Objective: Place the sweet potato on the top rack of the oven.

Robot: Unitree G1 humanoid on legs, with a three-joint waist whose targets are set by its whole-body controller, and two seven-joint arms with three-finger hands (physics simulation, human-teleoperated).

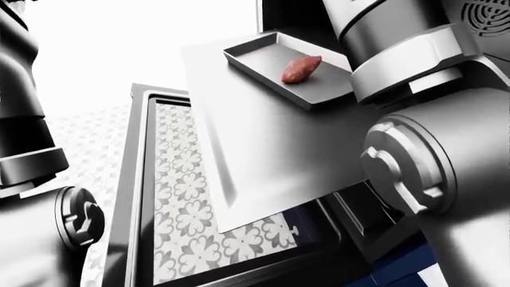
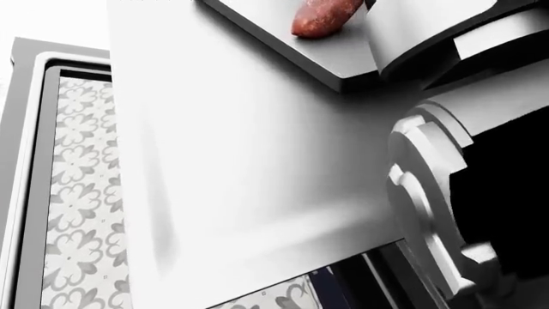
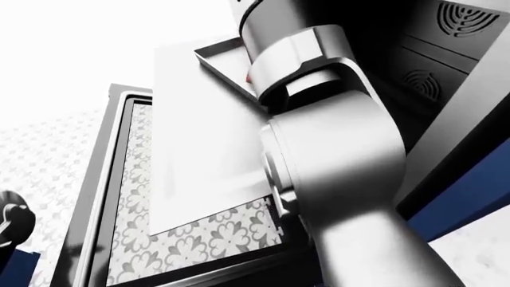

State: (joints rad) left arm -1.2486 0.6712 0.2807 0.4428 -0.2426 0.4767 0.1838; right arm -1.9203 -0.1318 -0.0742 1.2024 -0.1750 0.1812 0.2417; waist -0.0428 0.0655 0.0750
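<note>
In the left-eye view, the left arm (image 1: pixel 31 179) stands at the left edge as a dark grey column with a round joint low down. Its robot hand is out of the pictures, so I cannot tell if it is open or closed.

Just right of the arm lies the open oven door (image 1: pixel 136 197), a grey frame around a glass pane (image 1: pixel 187 209). Through the pane the floor tiles with a flower pattern show.

Over the upper right part of the door reaches a flat, pale metal sheet (image 1: pixel 263 161), tilted in the picture. At its top end sits a shallow grey tray (image 1: pixel 318 92). The sweet potato (image 1: pixel 301 69) lies inside the tray, reddish brown, on the tray bottom and apart from the rims. In the head view only its lower end (image 2: pixel 322 18) shows at the top edge.

At the right, the right arm (image 1: pixel 423 155) fills much of each view, with a big round joint. It covers the right corner of the tray. Its robot hand is also not visible, so its state cannot be told.

In the right-eye view, dark vented panels (image 3: pixel 458 24) show at the top right.
</note>
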